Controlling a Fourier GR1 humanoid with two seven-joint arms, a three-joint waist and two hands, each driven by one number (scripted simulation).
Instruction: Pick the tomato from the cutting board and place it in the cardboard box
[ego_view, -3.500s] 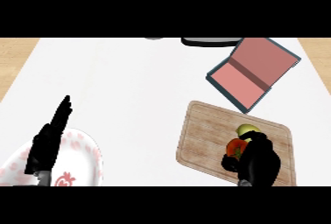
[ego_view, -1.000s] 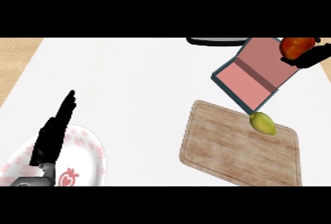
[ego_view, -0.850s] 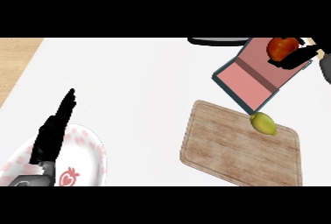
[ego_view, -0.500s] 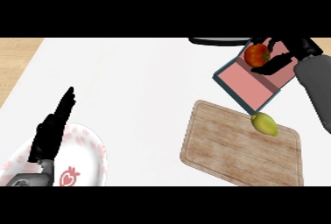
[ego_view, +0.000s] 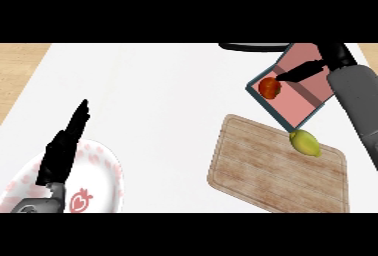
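The red tomato lies inside the cardboard box, against its left wall near the dark rim. Just right of the tomato, my right hand reaches over the box with its fingers straight; their tips end at the tomato's upper edge and do not curl round it. The grey right forearm runs down the view's right side. The wooden cutting board lies below the box. My left hand rests open at the lower left, fingers pointing up.
A yellow-green fruit sits at the board's upper right corner, close to the box's lower corner. A white plate with a pink pattern lies under the left hand. A dark round object shows at the top edge.
The right hand carried the tomato from the upper right down and left into the box. The tomato now sits lower, past the fingertips. The left hand has not moved.
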